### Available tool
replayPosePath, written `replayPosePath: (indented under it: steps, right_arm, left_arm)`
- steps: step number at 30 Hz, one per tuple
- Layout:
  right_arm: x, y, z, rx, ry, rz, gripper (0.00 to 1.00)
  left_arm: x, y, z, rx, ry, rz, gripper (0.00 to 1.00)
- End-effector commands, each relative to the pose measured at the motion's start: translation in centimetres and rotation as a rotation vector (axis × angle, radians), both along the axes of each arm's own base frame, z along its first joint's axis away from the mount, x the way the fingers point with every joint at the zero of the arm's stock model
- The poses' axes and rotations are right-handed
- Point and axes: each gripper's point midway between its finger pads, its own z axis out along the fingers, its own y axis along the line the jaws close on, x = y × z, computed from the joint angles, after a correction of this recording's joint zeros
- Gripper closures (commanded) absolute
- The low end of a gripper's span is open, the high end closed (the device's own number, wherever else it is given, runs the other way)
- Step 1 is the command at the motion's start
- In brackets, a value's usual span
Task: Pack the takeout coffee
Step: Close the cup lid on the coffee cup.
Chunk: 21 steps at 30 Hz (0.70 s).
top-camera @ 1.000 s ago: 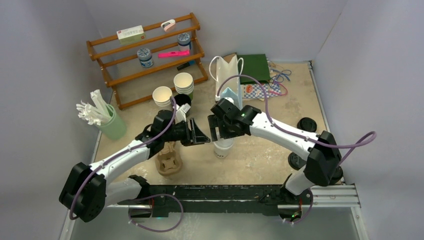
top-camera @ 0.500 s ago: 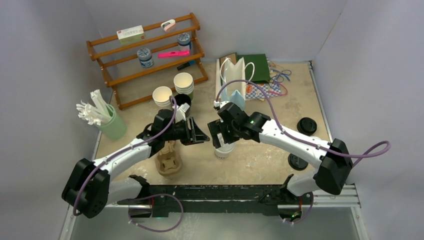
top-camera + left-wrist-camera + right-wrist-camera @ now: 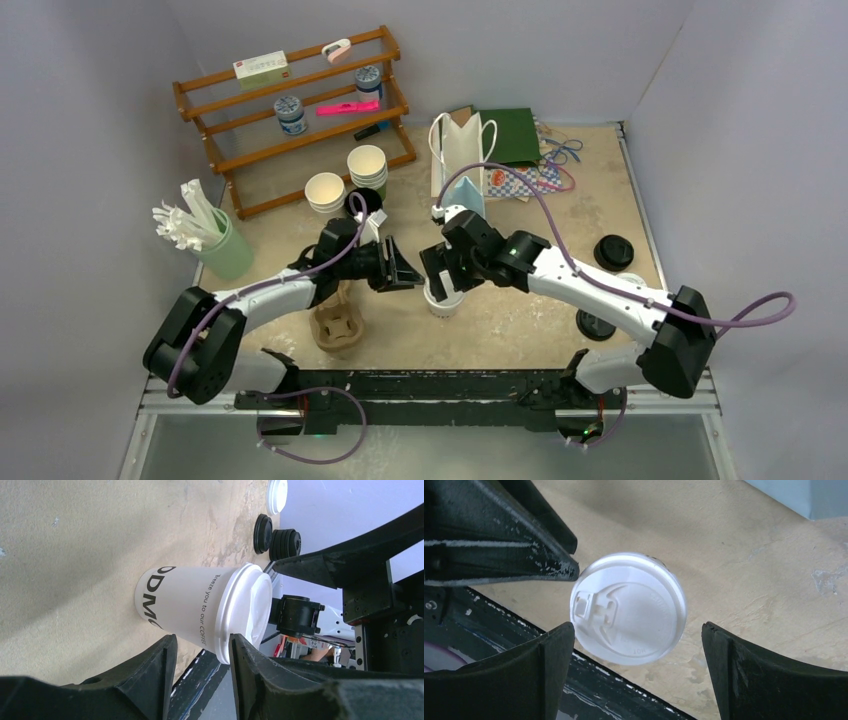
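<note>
Two arms meet near the middle of the worktop [image 3: 530,315], and from where I stand the cream-white cup [image 3: 440,303] is right between them. Left of the cup, the brown pulp carrier [image 3: 335,325] sits near the front edge, partly under the left arm. Just to its right, the left end effector [image 3: 412,275] lies level and points at the cup's side. Its fingers are apart, and the left wrist view shows the cup [image 3: 200,607] standing upright on the worktop just past the tips, its near side reaching into the gap between them. One fingertip [image 3: 571,567] is right beside the rim of the white lid [image 3: 629,607]; I cannot tell whether it touches.

The right end effector [image 3: 438,283] hangs above the cup and points down. It is spread wide, with one finger on each side of the lid and clear of it. Well off to the right, loose black lids [image 3: 612,250] lie on the worktop.
</note>
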Motion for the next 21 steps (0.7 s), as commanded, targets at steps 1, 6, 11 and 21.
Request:
replayPosePath:
  steps: [1, 6, 11, 21]
  right_arm:
    - [-0.4, 0.5, 1.2, 0.040, -0.056, 0.036, 0.01]
    - [-0.9, 1.5, 0.9, 0.032, -0.059, 0.058, 0.01]
    - [-0.9, 1.8, 0.3, 0.011, -0.052, 0.056, 0.01]
    - [-0.5, 0.9, -1.0, -0.074, -0.059, 0.007, 0.05]
  left_arm:
    - [0.9, -0.8, 1.8, -0.063, -0.053, -0.019, 0.56]
    - [0.7, -0.9, 1.6, -0.068, -0.043, -0.033, 0.56]
    - [0.4, -0.9, 1.2, -0.069, -0.032, -0.045, 0.56]
    - [-0.2, -0.8, 0.3, -0.051, -0.011, -0.070, 0.57]
